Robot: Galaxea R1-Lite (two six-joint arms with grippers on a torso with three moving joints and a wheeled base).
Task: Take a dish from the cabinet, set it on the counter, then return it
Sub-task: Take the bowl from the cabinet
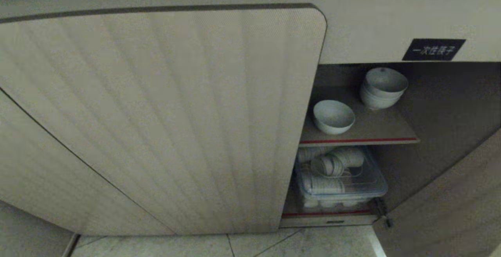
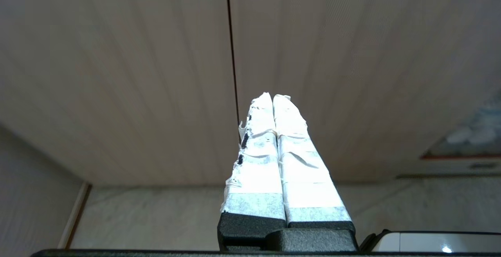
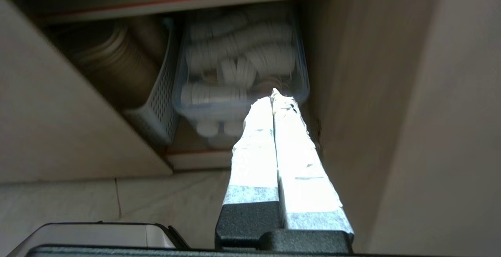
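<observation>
Beige cabinet: the low ribbed beige cabinet (image 1: 164,116) has its right-hand door swung aside, so the shelves at about 3 o'clock in the head view lie open to reach.
Dish: a small, deep, plain white ceramic bowl (image 1: 333,116) sits alone near the front edge of the brown red-edged shelf (image 1: 360,140), apart from the stack of white bowls (image 1: 381,87) at its 1 o'clock, probably the easiest one to lift out.
Below: a clear plastic bin of white cups (image 1: 341,178).
Label: a black label with white characters (image 1: 433,49), at 2 o'clock from the stack.
Right gripper (image 3: 273,94): tape-wrapped fingers pressed together, holding nothing, aimed at the bin, touching nothing.
Left gripper (image 2: 272,97): likewise pressed together and empty, facing the closed ribbed door.
Stage: nothing grasped yet, I'd judge.
</observation>
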